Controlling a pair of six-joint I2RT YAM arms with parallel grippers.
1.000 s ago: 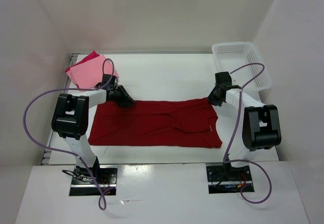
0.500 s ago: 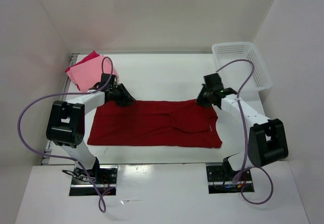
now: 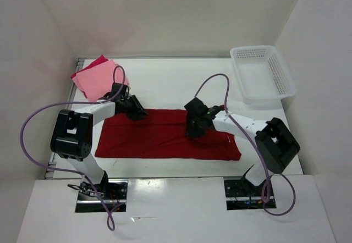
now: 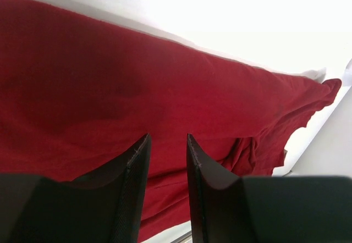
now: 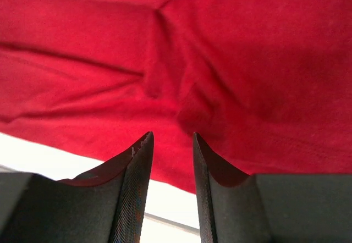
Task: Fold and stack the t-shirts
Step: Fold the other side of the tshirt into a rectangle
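Observation:
The large dark red t-shirt [image 3: 154, 138] lies spread flat across the table's middle, with a rumpled fold near its centre [image 5: 165, 83]. My left gripper [image 3: 137, 112] sits at the shirt's far left corner, open, with only the cloth [image 4: 110, 72] below its fingers [image 4: 168, 137]. Over the shirt's middle my right gripper [image 3: 193, 128] hovers open [image 5: 172, 135], holding nothing. At the far left corner of the table the light salmon t-shirt [image 3: 99, 79] lies on top of the crimson-pink one [image 3: 93, 63].
A white lattice basket [image 3: 254, 48] stands at the far right corner. White walls close in the table on three sides. Purple cables loop from both arms.
My right gripper has travelled left from the shirt's far right corner to over its middle and has opened. The left gripper has barely moved.

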